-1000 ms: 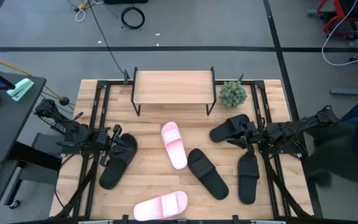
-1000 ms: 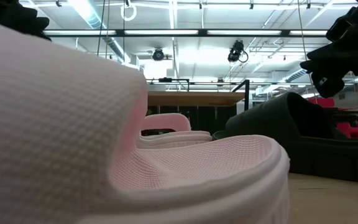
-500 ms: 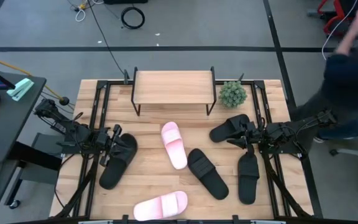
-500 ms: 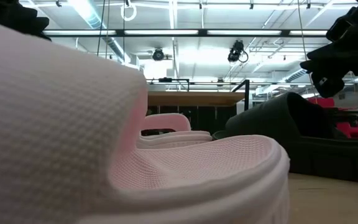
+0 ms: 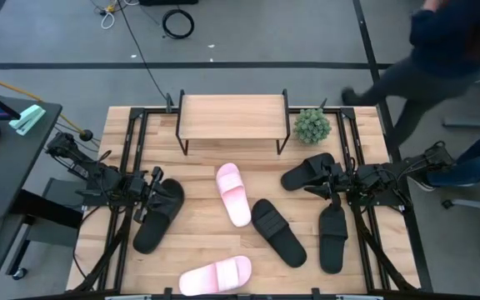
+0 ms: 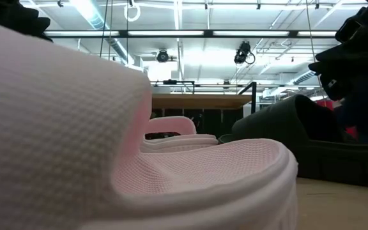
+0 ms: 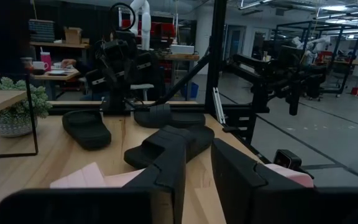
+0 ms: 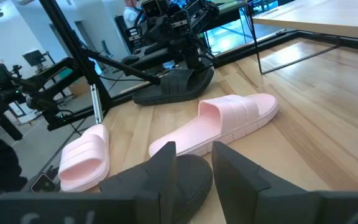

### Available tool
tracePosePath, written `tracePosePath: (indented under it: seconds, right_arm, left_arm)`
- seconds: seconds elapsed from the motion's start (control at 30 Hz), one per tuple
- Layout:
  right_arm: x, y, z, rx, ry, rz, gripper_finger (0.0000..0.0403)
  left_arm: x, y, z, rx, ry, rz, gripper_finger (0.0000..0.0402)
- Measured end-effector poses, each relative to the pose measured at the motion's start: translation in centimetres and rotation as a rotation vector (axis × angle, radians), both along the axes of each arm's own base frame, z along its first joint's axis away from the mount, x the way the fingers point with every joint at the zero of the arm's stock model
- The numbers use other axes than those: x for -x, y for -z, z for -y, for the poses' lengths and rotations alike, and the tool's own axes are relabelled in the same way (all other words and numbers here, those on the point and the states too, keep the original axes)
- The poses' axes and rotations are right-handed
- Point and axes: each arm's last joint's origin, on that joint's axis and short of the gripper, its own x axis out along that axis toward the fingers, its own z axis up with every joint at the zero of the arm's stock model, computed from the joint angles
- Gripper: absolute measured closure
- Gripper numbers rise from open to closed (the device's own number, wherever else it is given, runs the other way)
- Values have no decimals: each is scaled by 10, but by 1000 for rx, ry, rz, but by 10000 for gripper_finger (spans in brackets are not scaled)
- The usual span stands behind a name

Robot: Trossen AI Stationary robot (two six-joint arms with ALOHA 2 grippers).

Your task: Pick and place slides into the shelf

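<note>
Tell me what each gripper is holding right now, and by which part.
Nothing is held: the left gripper and the right gripper both show an empty gap between parted fingers.

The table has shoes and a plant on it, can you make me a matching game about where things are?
Things:
1. shelf
2. small green plant
3. pink slide lying sideways
4. black slide by the left gripper

Places:
A. at the table's near edge
B. on the table's left side
C. at the far edge, in the middle
D. just right of the shelf

Pairs: 1-C, 2-D, 3-A, 4-B
</note>
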Motion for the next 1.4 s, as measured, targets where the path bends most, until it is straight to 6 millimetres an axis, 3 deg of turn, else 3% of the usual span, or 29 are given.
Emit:
tracePosePath:
  seconds: [1.2,1.3,1.4]
  right_arm:
    - [0,0,0,0,0,0,293]
    - [0,0,0,0,0,0,293]
    - [0,0,0,0,0,0,293]
  left_arm:
    - [0,0,0,9,1,-2,321]
    - [0,-1,0,69,6,-5,321]
    - [0,-3,0,270,31,-22,318]
